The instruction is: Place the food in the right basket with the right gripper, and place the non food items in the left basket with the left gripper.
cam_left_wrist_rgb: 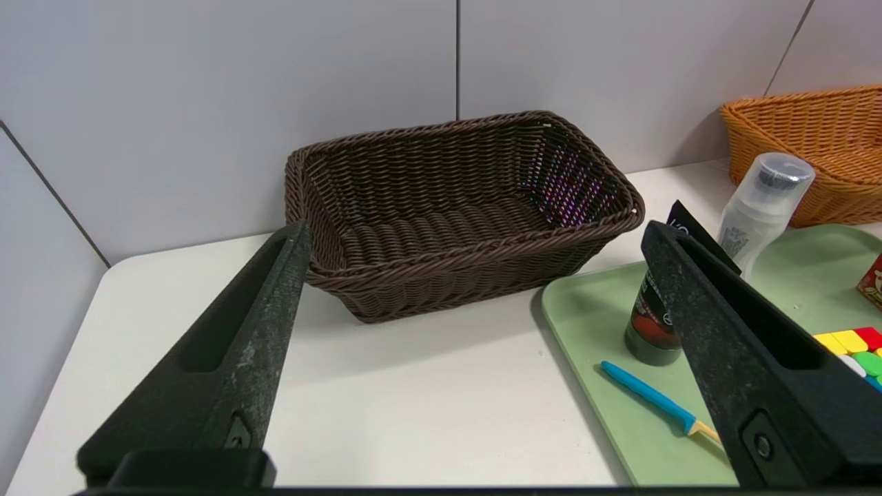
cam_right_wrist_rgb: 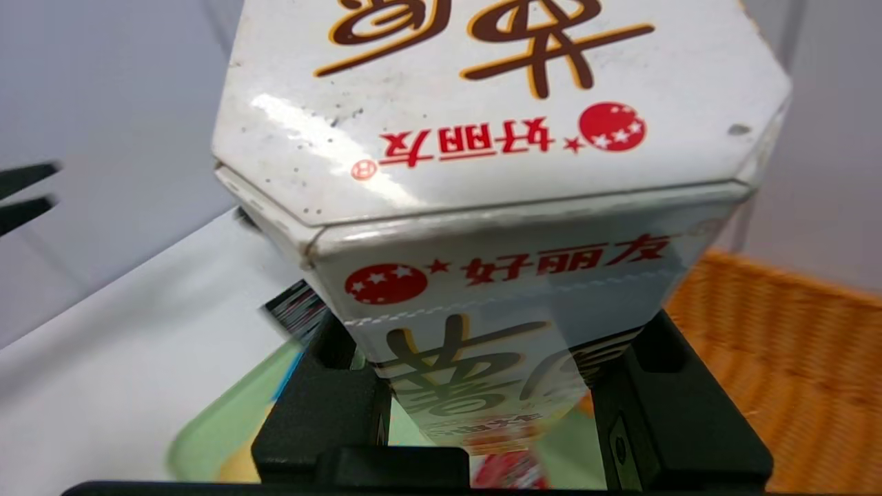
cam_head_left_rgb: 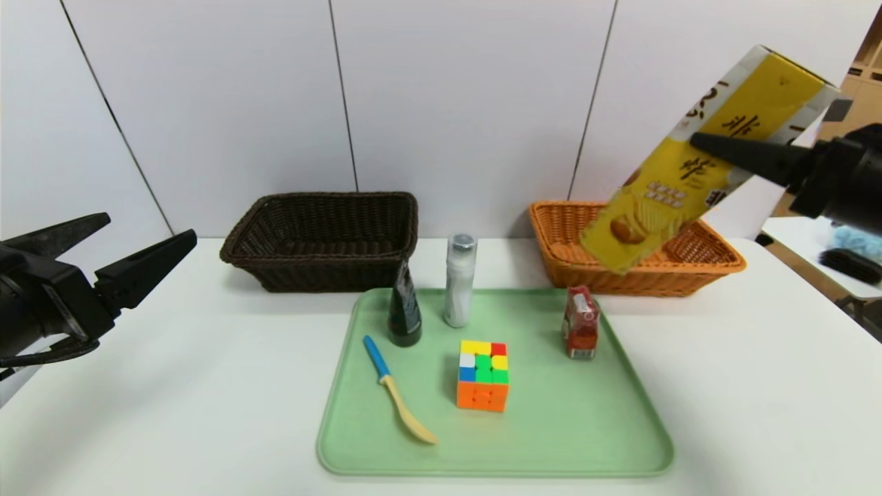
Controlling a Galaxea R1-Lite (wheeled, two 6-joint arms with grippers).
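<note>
Yellow-white snack box (cam_head_left_rgb: 696, 165) tilted above orange basket (cam_head_left_rgb: 716, 265), brown basket (cam_head_left_rgb: 324, 238) left.

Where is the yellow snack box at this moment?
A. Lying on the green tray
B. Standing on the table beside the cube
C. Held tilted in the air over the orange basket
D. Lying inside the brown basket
C: the right gripper holds the yellow snack box tilted in the air, its low end over the orange basket.
</note>
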